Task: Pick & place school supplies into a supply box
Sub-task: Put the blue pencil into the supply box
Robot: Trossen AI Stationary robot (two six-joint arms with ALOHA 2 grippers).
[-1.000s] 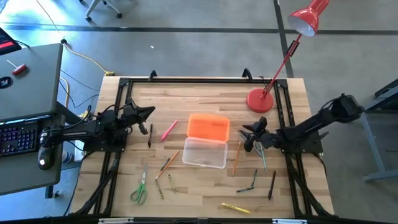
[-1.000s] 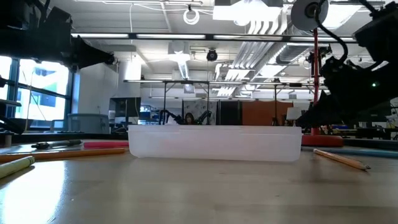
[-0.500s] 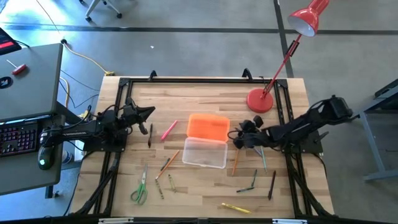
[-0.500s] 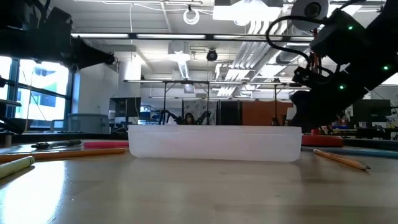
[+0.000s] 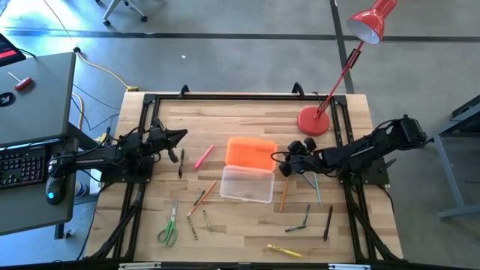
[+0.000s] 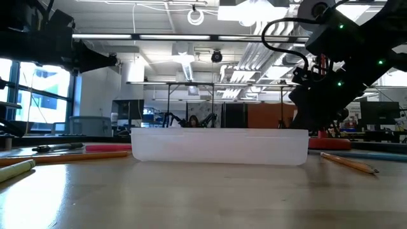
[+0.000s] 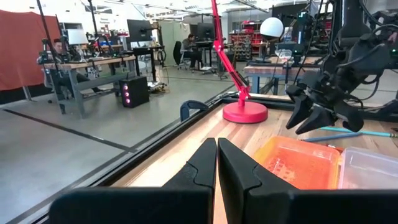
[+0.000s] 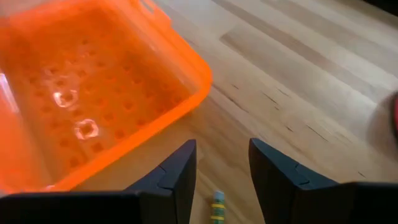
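Basically, left gripper (image 5: 180, 136) waited at the wooden bench's (image 5: 225, 112) left side, jaws together, empty. Scissors (image 5: 168, 227) and thin pencils (image 5: 201, 199) lay scattered around the open box (image 5: 246, 184), clear plastic tray with orange lid (image 5: 252, 153) flipped back. Right gripper (image 5: 286, 166) hovered beside the lid, jaws apart over an orange pencil (image 5: 285, 189), probably lining up a grasp.

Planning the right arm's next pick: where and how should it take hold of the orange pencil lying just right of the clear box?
Probably mid-shaft, from straight above. The orange pencil lies flat on the table, thin and long, apart from the supply box. The open right gripper should set its fingers across the shaft, not along it.
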